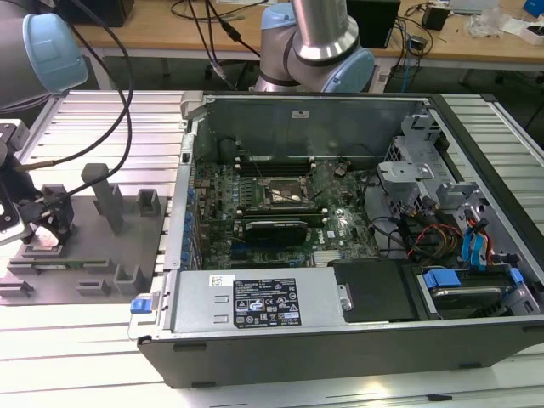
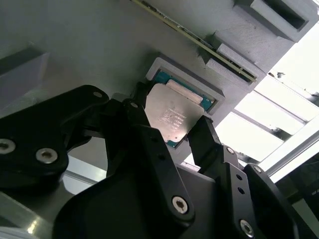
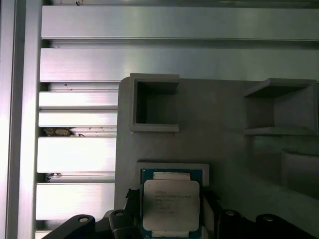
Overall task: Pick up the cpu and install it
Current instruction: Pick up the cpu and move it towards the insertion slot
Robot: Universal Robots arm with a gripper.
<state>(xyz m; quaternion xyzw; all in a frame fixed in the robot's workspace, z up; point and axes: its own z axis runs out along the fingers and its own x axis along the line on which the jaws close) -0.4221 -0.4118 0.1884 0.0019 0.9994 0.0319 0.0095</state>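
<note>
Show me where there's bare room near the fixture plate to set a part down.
Free: the slotted table in front of the grey fixture plate, up to the case; also the rails beside the plate's edge in the first wrist view. Crowded: the gripper at the cpu, the plate's posts, the case interior.

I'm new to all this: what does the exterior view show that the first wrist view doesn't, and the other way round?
Exterior view: the open computer case with its motherboard socket inside. First wrist view: the cpu up close, silvery top facing the camera, within a square frame. Shared: the grey holder plate on the slatted table, with the gripper down at that plate.
</note>
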